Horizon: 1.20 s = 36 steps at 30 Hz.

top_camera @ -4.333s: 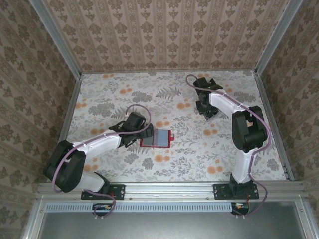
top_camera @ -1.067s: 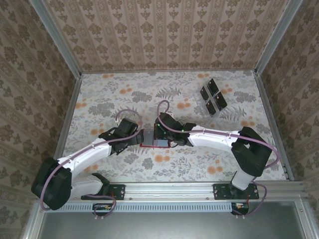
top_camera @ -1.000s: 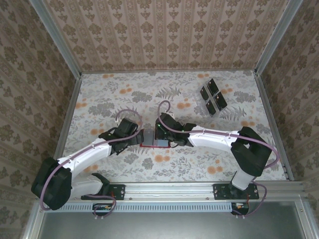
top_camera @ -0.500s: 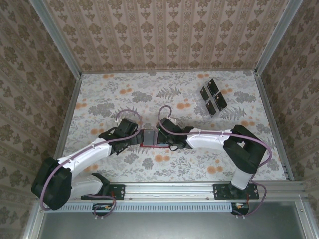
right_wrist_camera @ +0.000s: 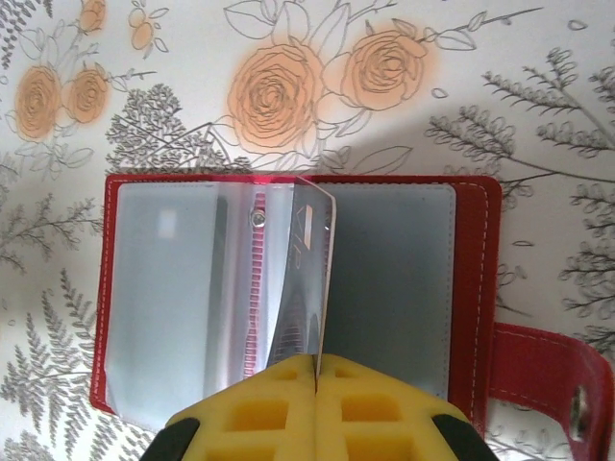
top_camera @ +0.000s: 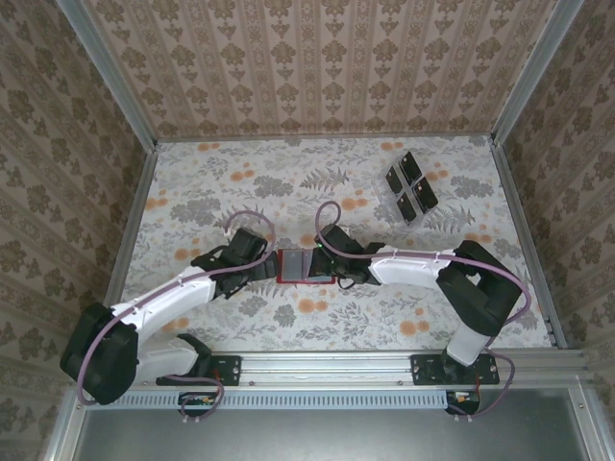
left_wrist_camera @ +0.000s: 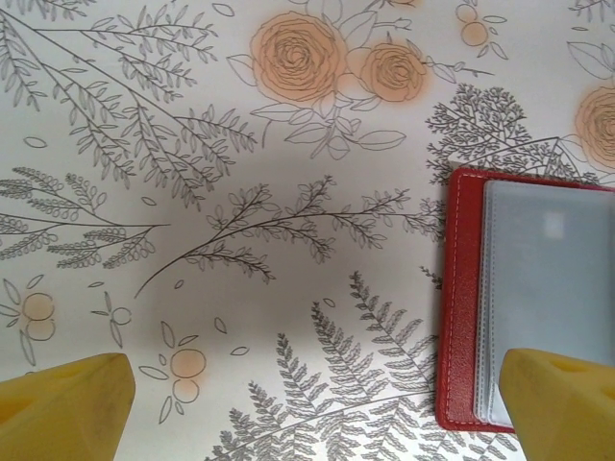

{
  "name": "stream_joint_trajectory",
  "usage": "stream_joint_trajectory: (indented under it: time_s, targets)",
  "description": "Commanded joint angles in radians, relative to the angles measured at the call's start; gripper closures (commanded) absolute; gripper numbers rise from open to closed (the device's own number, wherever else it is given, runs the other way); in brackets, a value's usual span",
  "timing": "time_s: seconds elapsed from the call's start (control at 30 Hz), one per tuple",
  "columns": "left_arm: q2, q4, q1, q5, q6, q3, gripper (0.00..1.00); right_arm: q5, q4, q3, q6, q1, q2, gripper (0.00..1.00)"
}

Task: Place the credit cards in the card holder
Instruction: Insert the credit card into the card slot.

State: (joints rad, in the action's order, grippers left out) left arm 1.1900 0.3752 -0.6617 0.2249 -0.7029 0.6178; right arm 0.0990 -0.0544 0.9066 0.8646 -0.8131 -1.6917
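At centre of the top view lies the open holder [top_camera: 306, 266]; the cards [top_camera: 409, 186] sit upper right, well apart. Left wrist view: the left gripper [left_wrist_camera: 312, 411] is spread beside the holder's edge, not visibly pinning it. Right wrist view: the right gripper [right_wrist_camera: 315, 408] pinches a clear sleeve [right_wrist_camera: 309, 274]; pulling may drag the holder, or the sleeve may slip.

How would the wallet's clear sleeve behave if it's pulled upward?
Probably floppy: the sleeve, pinched in the right hand, curves along its edge. Likely light, but it seems bound at the wallet spine, so a pull might drag the whole wallet along.
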Motion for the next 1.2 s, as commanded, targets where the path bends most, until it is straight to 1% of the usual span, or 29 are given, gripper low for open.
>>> stream_joint_trajectory:
  time_s: [0.0, 0.17, 0.3, 0.47, 0.8, 0.97, 1.03, 1.17]
  targets:
    - [0.031, -0.003, -0.015, -0.028, 0.018, 0.038, 0.00, -0.045, -0.062, -0.038, -0.075, 0.028, 0.011, 1.00]
    - [0.103, -0.039, -0.043, -0.042, 0.038, 0.072, 0.00, -0.137, -0.007, -0.031, -0.108, 0.035, 0.046, 1.00]
    - [0.167, -0.046, -0.064, -0.030, 0.064, 0.108, 0.00, -0.165, 0.013, -0.013, -0.116, 0.038, 0.091, 1.00]
    - [0.227, -0.051, -0.086, -0.006, 0.085, 0.124, 0.00, -0.168, 0.036, -0.021, -0.101, 0.042, 0.133, 1.00]
    - [0.278, -0.066, -0.135, 0.034, 0.067, 0.114, 0.00, -0.151, 0.201, -0.152, -0.033, 0.070, 0.169, 1.00]
    - [0.306, -0.031, -0.153, 0.082, 0.037, 0.113, 0.00, -0.163, 0.292, -0.201, -0.016, 0.078, 0.174, 1.00]
    - [0.315, 0.007, -0.153, 0.110, 0.013, 0.115, 0.00, -0.170, 0.322, -0.214, -0.008, 0.081, 0.169, 1.00]
    - [0.318, 0.026, -0.153, 0.128, -0.008, 0.101, 0.00, -0.188, 0.384, -0.231, 0.002, 0.080, 0.153, 1.00]
